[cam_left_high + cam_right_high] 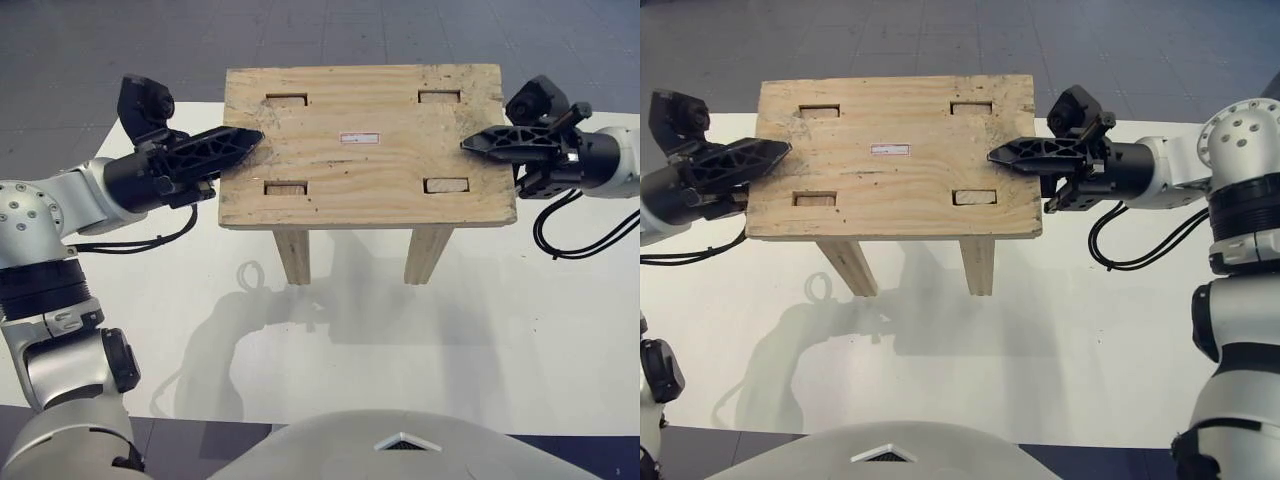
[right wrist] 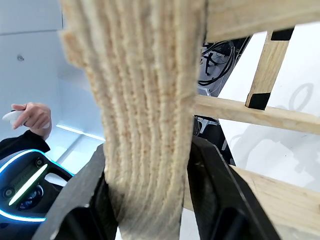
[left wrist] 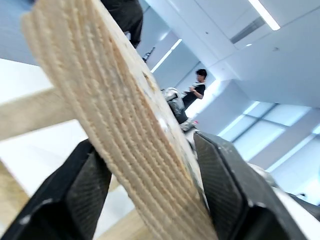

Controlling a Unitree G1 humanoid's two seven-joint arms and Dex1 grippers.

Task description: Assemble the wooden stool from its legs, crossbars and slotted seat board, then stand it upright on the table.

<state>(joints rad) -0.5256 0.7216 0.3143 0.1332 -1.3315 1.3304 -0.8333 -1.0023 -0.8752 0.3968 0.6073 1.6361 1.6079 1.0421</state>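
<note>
Standing upright on the white table [image 1: 450, 340], the wooden stool [image 1: 365, 190] shows its two near legs [image 1: 293, 255] below the front edge of the slotted seat board [image 1: 365, 165]. The left gripper [image 1: 245, 140] clamps the board's left edge and the right gripper [image 1: 475, 143] clamps its right edge. In each wrist view the plywood edge sits pinched between two black fingers [image 3: 85, 190], one on either face. Crossbars [image 2: 240, 112] run between the legs under the seat. Four rectangular slots [image 1: 287, 100] and a small white label [image 1: 359, 138] mark the top. Grey floor [image 1: 100, 50] lies beyond.
</note>
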